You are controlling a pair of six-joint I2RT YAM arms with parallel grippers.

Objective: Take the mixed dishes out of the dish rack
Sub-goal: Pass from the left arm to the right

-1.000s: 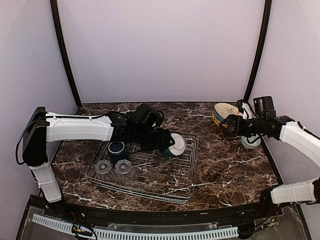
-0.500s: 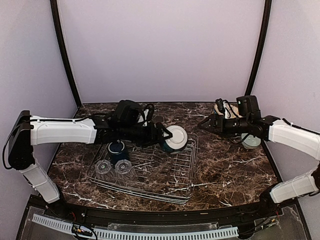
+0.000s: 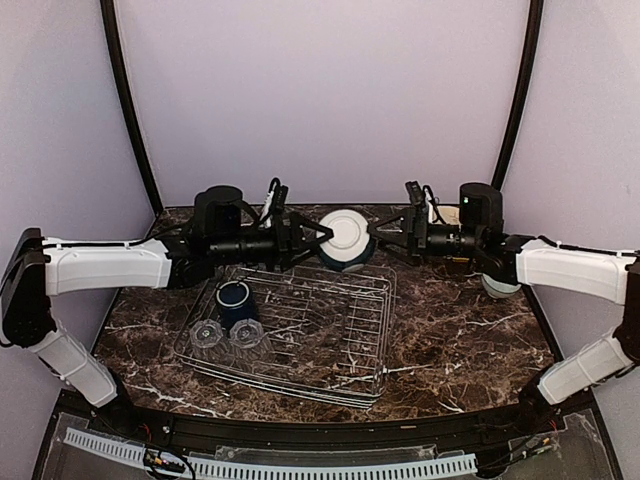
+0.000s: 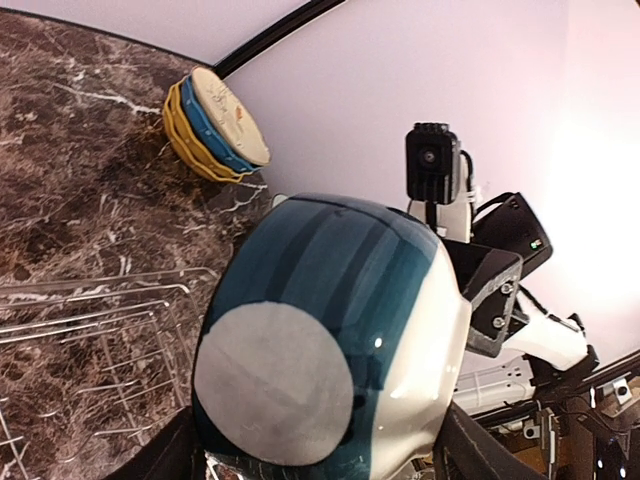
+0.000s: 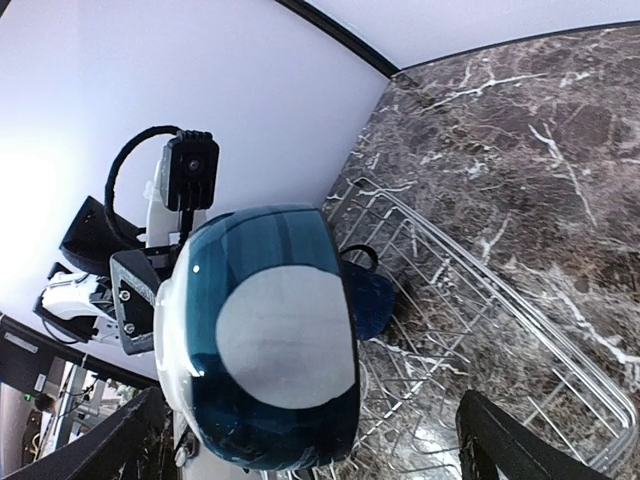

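Note:
My left gripper is shut on a teal bowl with a white rim and holds it on its side in the air over the back edge of the dish rack. In the left wrist view the bowl fills the space between my fingers, a pale round spot on its side toward the camera. My right gripper stands open just right of the bowl, fingertips close to its rim. In the right wrist view the bowl sits ahead between wide-spread fingers. A dark blue mug and two clear glasses stay in the rack.
Yellow and blue-rimmed plates are stacked at the back right corner of the marble table. Another pale bowl rests near the right wall, partly hidden by the right arm. Purple walls close in on three sides.
The left arm lifted the bowl out of the rack and carried it up and back. The right arm swung left from the plates until its open gripper met the bowl.

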